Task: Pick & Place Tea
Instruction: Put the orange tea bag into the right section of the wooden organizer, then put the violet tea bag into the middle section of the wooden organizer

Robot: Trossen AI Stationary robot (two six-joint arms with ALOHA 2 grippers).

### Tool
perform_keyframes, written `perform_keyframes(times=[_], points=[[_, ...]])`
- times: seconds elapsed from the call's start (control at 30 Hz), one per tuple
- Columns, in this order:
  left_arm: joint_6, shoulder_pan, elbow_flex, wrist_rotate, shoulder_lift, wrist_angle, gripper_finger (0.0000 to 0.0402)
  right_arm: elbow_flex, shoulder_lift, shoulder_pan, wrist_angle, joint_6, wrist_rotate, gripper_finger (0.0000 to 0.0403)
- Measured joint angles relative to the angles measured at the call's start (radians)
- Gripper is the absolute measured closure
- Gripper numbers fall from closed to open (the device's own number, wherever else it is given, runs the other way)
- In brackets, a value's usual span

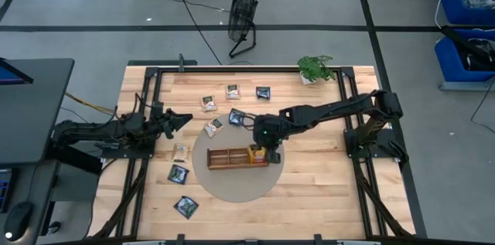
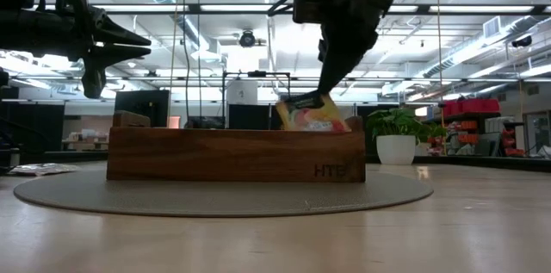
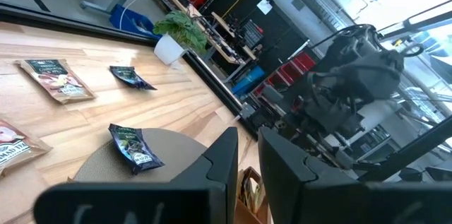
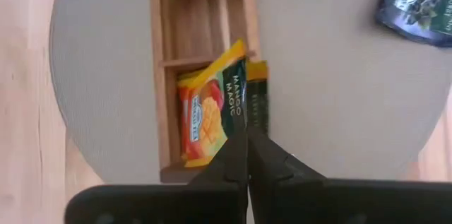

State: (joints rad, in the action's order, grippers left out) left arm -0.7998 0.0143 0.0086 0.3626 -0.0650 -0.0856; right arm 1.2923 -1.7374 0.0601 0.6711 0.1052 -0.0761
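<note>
My right gripper hangs over the right end of the long wooden tray, shut on an orange sachet. In the low view this sachet sticks up tilted out of the tray's end compartment. A second sachet with a dark face stands close beside it. Several other sachets lie flat on the table, among them a dark one and a beige one. My left gripper waits open, raised over the table's left side. My right gripper pinches the orange sachet between its two fingers at the sachet's upper edge, coming from above and pointing down. The sachet hangs tilted below the fingers, its lower part inside the tray's right end compartment, where the tray wall hides it.
The tray sits on a round grey mat. More sachets lie toward the far edge and near the left corner. A potted plant stands at the far right. The tray's other compartments show bare wood.
</note>
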Motion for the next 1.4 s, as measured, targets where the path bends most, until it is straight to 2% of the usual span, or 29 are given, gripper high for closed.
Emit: perform_keyframes(times=[0.23,0.57,0.73,1.1,1.23,1.4], points=[[0.000,0.000,0.000,0.000,0.000,-0.002,0.0342,-0.011,0.000,0.036,0.011,-0.003,0.030,0.0403],[0.002,0.000,0.000,0.000,0.000,-0.003,0.0342,-0.012,0.000,0.029,0.055,0.026,-0.015,0.0396],[0.002,0.000,0.000,0.000,0.000,-0.003,0.0342,-0.012,0.000,0.013,0.055,0.043,-0.065,0.0352],[0.008,0.000,0.000,0.000,0.000,-0.004,0.0342,-0.013,0.046,-0.051,0.030,0.074,-0.112,0.0225],[0.011,0.000,0.000,0.000,0.000,-0.004,0.0342,-0.013,0.079,-0.102,-0.053,0.144,-0.142,0.0205],[0.011,0.000,0.000,0.000,0.000,-0.005,0.0342,-0.013,0.083,-0.199,-0.119,0.241,-0.246,0.0203]])
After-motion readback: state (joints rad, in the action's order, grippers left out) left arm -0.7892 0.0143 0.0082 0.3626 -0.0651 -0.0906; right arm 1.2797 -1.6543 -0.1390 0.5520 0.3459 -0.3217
